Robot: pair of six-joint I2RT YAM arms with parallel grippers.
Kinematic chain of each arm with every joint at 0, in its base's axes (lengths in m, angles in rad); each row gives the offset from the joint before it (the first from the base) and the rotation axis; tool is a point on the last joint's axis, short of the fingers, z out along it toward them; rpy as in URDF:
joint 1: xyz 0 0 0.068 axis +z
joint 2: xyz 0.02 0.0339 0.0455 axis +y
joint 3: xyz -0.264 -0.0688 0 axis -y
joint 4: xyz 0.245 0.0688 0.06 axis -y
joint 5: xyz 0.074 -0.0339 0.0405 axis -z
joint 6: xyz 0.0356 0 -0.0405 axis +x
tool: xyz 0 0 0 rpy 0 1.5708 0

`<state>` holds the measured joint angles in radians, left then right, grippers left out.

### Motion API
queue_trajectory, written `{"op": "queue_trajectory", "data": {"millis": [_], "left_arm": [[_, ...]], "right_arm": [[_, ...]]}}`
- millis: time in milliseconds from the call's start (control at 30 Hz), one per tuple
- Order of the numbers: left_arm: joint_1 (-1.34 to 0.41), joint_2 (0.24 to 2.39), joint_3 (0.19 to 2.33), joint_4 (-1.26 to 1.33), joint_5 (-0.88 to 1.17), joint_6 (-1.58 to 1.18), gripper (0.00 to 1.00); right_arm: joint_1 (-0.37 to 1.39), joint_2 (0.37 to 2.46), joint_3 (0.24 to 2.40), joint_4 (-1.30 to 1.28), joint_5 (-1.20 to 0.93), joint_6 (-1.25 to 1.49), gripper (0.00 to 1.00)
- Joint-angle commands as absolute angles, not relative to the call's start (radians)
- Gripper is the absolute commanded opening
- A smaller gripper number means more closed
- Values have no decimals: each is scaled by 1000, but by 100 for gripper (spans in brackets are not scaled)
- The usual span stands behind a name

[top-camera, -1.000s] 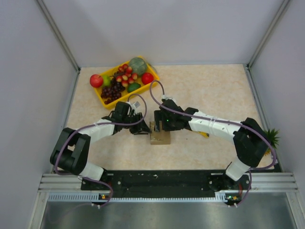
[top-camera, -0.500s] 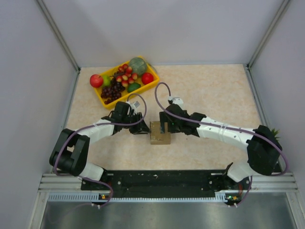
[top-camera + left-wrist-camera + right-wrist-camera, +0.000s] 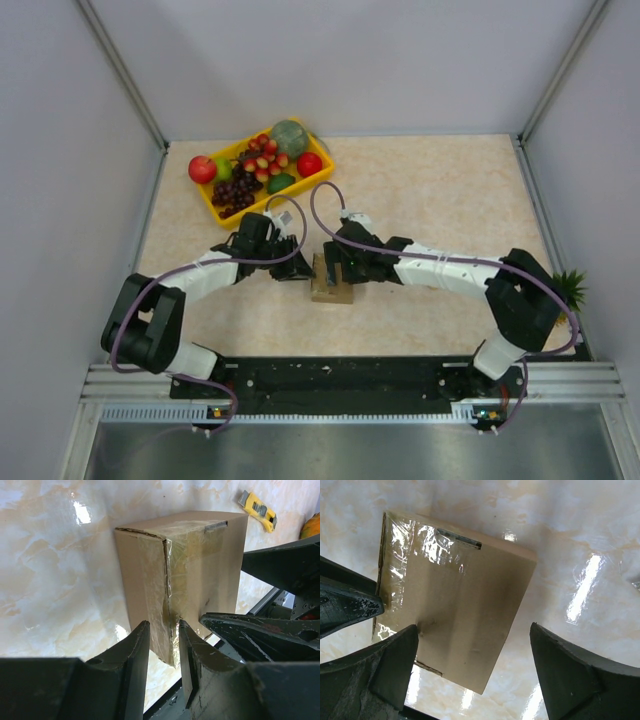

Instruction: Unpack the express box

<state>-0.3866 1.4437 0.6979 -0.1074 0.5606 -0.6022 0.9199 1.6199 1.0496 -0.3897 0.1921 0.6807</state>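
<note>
Pinching the taped left edge of the express box (image 3: 200, 570), left gripper (image 3: 162, 635) is narrow on cardboard. Right gripper (image 3: 472, 630) spread wide above it, holding nothing. Box flat mid-table between the arms, near square, no clear long axis. Fruit tray (image 3: 215, 212) back-left, yellow cutter (image 3: 257, 510) beyond the box, both apart from it.

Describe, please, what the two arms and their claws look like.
The left arm and right arm have white shells with black joints and bases. A thin purple cable loops along each to the wrist. The left claw and right claw have two matte black, wedge-shaped fingers with scuffed edges.
</note>
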Motion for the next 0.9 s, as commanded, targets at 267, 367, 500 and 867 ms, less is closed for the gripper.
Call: {"op": "queue_trajectory", "data": {"millis": [267,367,500,867], "left_arm": [[-376,1393,715,-135,499,-578,32],[-371,1382,715,-135,489,-578,32],[-370,1385,710,-109,517,-598,31],[-370,1408,704,-61,569,-629,32]], "right_arm": [[927,1663,1063,-413,196,698,80],[927,1663,1063,-420,198,699,78],[927,1663,1065,-425,198,703,76],[928,1671,1062,-426,193,710,75]]}}
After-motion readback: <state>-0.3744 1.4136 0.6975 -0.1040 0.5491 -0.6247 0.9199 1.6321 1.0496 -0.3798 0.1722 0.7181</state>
